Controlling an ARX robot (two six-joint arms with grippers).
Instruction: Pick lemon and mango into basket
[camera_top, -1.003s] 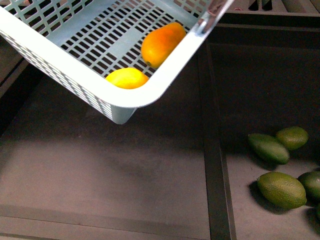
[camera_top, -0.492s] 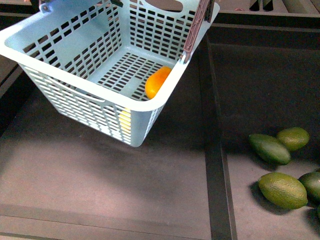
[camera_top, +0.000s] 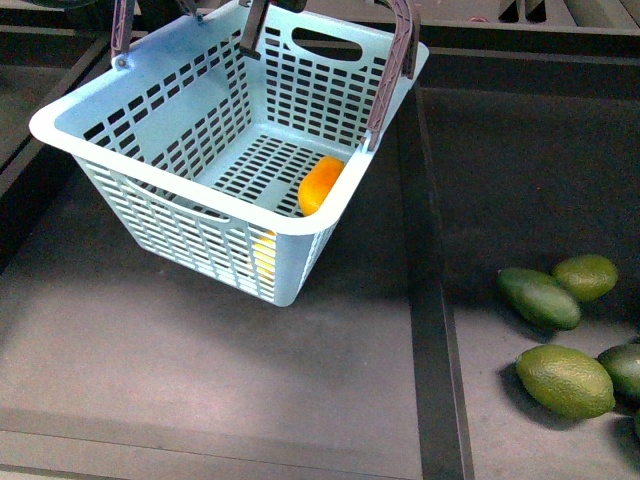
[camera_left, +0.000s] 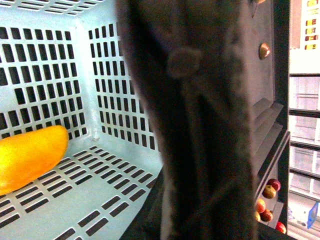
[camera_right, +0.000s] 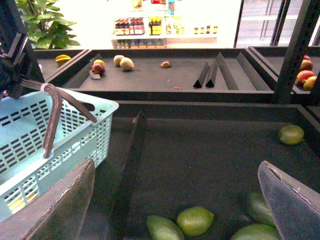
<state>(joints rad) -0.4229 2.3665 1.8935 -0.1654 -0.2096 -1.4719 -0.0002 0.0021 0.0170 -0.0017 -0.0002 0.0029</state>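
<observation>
The stiff, light basket (camera_top: 190, 170) hangs tilted at upper left, mango (camera_top: 320, 184) and lemon (camera_top: 264, 252) inside, best carried by its handles (camera_top: 392, 70); left jaws' state unclear, right jaws wide.

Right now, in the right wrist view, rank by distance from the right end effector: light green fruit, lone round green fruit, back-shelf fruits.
From the right end effector:
1. Light green fruit, right by it, same bin.
2. Lone round green fruit, across the bin.
3. Back-shelf fruits, beyond the bin's back wall.
</observation>
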